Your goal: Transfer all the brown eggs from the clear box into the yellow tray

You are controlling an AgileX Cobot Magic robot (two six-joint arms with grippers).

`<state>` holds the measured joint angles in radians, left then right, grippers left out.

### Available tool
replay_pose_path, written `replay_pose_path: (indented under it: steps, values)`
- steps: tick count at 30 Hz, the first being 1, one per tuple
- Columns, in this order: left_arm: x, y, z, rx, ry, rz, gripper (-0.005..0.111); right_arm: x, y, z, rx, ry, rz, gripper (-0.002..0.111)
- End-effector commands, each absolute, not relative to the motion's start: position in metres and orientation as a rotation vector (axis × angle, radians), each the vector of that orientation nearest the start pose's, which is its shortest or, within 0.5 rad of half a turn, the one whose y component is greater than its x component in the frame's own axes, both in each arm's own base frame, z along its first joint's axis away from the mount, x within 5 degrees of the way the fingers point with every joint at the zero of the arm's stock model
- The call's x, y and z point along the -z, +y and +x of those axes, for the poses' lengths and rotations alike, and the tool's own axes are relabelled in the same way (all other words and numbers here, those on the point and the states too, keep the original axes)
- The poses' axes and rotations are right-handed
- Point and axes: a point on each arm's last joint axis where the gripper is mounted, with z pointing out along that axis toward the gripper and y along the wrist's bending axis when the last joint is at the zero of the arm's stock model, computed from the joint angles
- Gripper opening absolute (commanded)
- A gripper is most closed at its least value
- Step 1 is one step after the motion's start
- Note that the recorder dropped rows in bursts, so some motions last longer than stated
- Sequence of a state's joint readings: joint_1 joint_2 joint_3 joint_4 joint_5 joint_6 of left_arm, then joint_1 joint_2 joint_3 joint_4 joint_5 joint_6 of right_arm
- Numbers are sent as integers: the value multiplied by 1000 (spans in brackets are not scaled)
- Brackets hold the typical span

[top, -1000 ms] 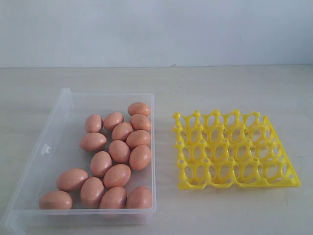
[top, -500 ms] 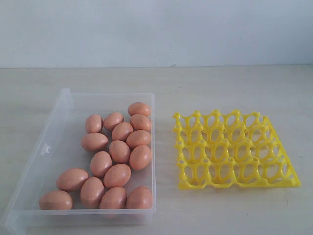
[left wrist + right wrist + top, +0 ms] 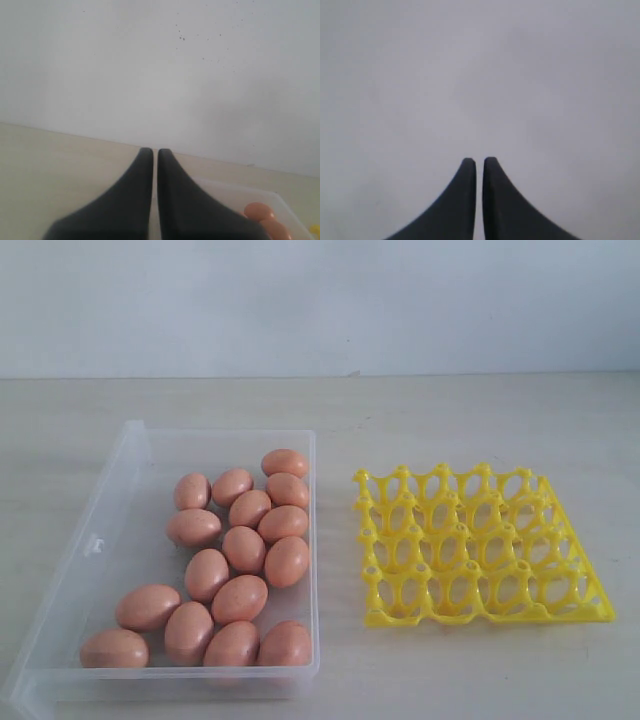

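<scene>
Pale tabletop (image 3: 450, 410), white wall behind. All the brown eggs (image 3: 243, 549) sit clustered in the clear box (image 3: 100, 530), with the yellow tray (image 3: 590, 615) just beside it, cups bare. Left gripper (image 3: 151, 152) and right gripper (image 3: 479, 162) are both pinched together, holding nothing. The eggs look smooth and brittle (probably slippery too), so take one gently across its middle.

A pale table (image 3: 470, 410) with a faint, light wood grain fills the near and middle ground and runs from left to right across the exterior view. At its far edge it meets a plain wall (image 3: 320, 300), whitish with a cool grey-blue cast, in a straight, level seam. A small dark mark (image 3: 351, 373) sits on that seam, slightly right of centre. In the left wrist view the wall carries a scatter of tiny dark specks (image 3: 181, 36). The light is soft and even, and the table surface looks matte.
</scene>
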<state>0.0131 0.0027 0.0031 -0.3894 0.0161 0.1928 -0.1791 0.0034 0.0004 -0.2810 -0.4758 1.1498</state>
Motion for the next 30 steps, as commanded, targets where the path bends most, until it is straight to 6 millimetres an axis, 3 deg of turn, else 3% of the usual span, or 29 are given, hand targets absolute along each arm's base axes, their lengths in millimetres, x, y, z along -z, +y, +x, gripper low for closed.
replay_pose_path:
  steps: [1, 4, 9, 12, 19, 22, 28, 30]
  values:
    - [-213, 1, 56, 160, 1476, -171, 4, -277, 43, 40, -773, 1018, -113, 1]
    - [-213, 1, 56, 160, 1476, -171, 4, -289, 48, 56, -801, 1096, -191, 1]
    - [-213, 1, 56, 160, 1476, -171, 4, -289, 58, 66, -970, 1088, -346, 1]
    - [-213, 1, 56, 160, 1476, -171, 4, -284, 59, 76, -942, 1150, -374, 1]
    - [-213, 1, 56, 160, 1476, -171, 4, -288, 69, 86, -757, 1245, -733, 1]
    - [-213, 1, 56, 160, 1476, -171, 4, -302, 75, 84, -711, 1157, -868, 1]
    - [-213, 1, 56, 160, 1476, -171, 4, -335, 83, 84, -598, 776, -874, 1]
    - [-213, 1, 56, 160, 1476, -171, 4, -340, 85, 96, -467, 784, -860, 1]
